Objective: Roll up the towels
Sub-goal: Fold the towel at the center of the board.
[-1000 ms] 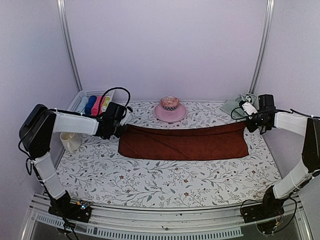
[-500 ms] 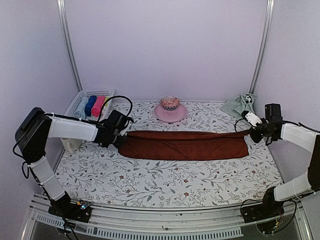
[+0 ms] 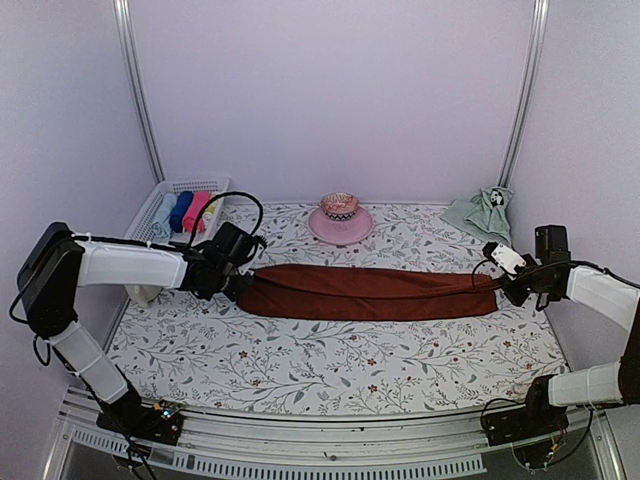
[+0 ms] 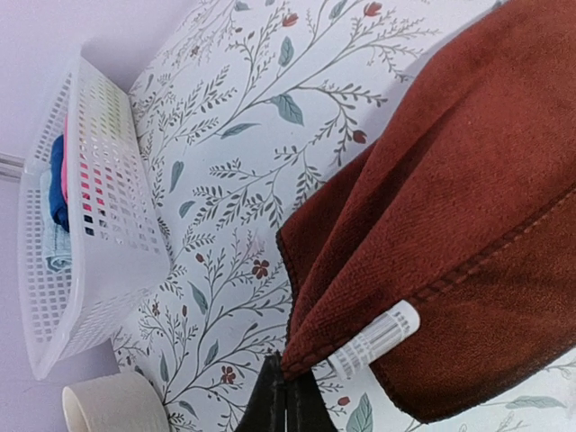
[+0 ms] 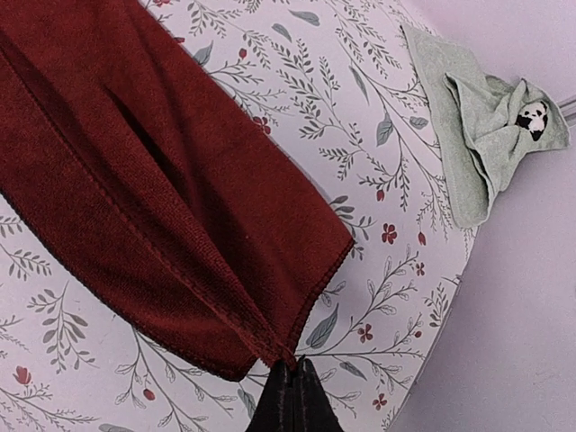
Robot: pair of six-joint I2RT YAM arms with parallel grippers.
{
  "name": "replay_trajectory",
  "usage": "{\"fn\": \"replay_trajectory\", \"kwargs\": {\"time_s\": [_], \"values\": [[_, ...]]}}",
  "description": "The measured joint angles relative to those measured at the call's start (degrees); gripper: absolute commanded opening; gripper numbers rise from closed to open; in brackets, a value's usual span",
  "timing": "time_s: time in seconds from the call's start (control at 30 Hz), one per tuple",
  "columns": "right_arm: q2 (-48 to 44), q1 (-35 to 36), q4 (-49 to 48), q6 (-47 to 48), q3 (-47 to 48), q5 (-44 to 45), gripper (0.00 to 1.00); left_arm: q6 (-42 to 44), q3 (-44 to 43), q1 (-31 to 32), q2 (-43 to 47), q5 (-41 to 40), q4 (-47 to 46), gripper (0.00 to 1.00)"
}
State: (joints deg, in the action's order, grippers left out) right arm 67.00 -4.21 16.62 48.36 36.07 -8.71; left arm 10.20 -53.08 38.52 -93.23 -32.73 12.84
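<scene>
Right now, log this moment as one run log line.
red-brown towel: folded lengthwise, stretched between grippers | left gripper: shut on left end | right gripper: shut on right end | green towel: crumpled, far right corner

From above and behind we look down over the whole counter (image 3: 330, 360). Our two wrist views sit close over opposite ends of the red-brown towel (image 3: 370, 292), which all three share.
</scene>
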Motion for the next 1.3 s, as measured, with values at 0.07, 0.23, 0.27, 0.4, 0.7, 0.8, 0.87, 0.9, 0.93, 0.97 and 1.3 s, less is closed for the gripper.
{"fn": "replay_trajectory", "kwargs": {"time_s": [0.07, 0.23, 0.27, 0.4, 0.7, 0.8, 0.87, 0.9, 0.93, 0.97, 1.3], "values": [[-0.26, -0.13, 0.17, 0.5, -0.48, -0.04, 0.02, -0.44, 0.31, 0.44, 0.24, 0.0, 0.81, 0.0], [-1.84, -1.92, 0.2, 0.79, -1.03, -0.5, 0.02, -1.55, 1.62, 0.74, 1.4, -0.13, 2.62, 0.0], [-2.21, -2.34, 0.2, 0.79, -1.16, -0.74, 0.02, -1.79, 1.99, 0.76, 1.7, -0.24, 2.8, 0.0], [-4.33, -3.61, 0.2, 1.44, -2.69, -1.36, 0.02, -2.38, 2.99, 0.87, 2.58, -0.48, 3.43, 0.0], [-4.94, -3.74, 1.01, 2.99, -5.79, -1.7, 0.02, -3.21, 3.06, 2.27, 2.69, -0.07, 5.01, 0.0], [-4.2, -3.74, 0.9, 3.17, -5.79, -1.68, 0.02, -3.39, 3.08, 2.58, 2.69, 0.28, 5.53, 0.0], [-3.1, -3.74, 0.9, 3.26, -5.79, -1.66, 0.03, -3.45, 3.08, 2.78, 2.6, 0.39, 5.9, 0.0], [-2.49, -3.74, 0.92, 3.34, -5.79, -1.66, 0.03, -3.5, 3.08, 2.93, 2.51, 0.39, 6.12, 0.0], [-1.84, -3.74, 0.92, 3.52, -5.79, -1.64, 0.03, -3.61, 3.08, 3.08, 2.38, 0.44, 6.36, 0.0], [-1.68, -3.74, 0.92, 3.54, -5.79, -1.64, 0.04, -3.65, 3.08, 3.21, 2.25, 0.48, 6.56, 0.0], [-1.25, -3.76, 1.07, 4.7, -5.79, -0.92, 0.52, -5.05, 3.08, 4.39, 1.31, 1.05, 9.79, 0.72]]}}
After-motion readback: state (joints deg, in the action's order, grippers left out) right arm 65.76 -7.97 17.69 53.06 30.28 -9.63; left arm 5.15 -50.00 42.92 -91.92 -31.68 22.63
